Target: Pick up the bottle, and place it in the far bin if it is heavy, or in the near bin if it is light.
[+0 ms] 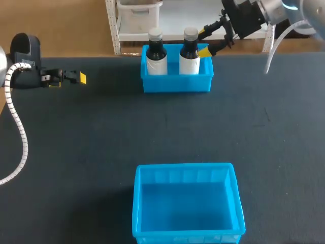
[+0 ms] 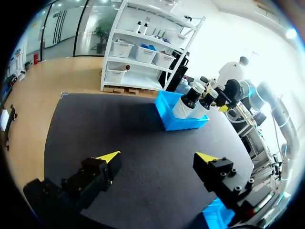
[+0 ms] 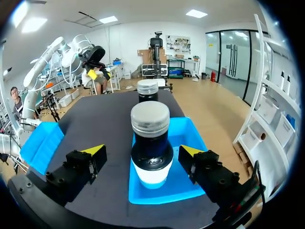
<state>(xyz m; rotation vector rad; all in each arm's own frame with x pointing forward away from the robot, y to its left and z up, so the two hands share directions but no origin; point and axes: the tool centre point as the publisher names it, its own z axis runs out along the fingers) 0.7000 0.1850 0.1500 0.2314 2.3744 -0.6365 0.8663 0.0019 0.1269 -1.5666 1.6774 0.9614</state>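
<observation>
The right bottle (image 1: 189,55) stands upright in the far bin (image 1: 176,84), just ahead of the open right hand (image 1: 204,41). It looks rigid and smooth, and its weight cannot be guessed by sight. The labelled body seems the surest hold.

near bin (image 1: 136,203) front cropped, far bin (image 1: 176,84) wall hiding bottle (image 1: 189,62) bases

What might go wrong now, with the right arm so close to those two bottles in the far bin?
The open right end effector has the nearer bottle between its fingers, untouched; a sideways drift might tip it. The bottles stand close together, so the second bottle could topple too.
</observation>
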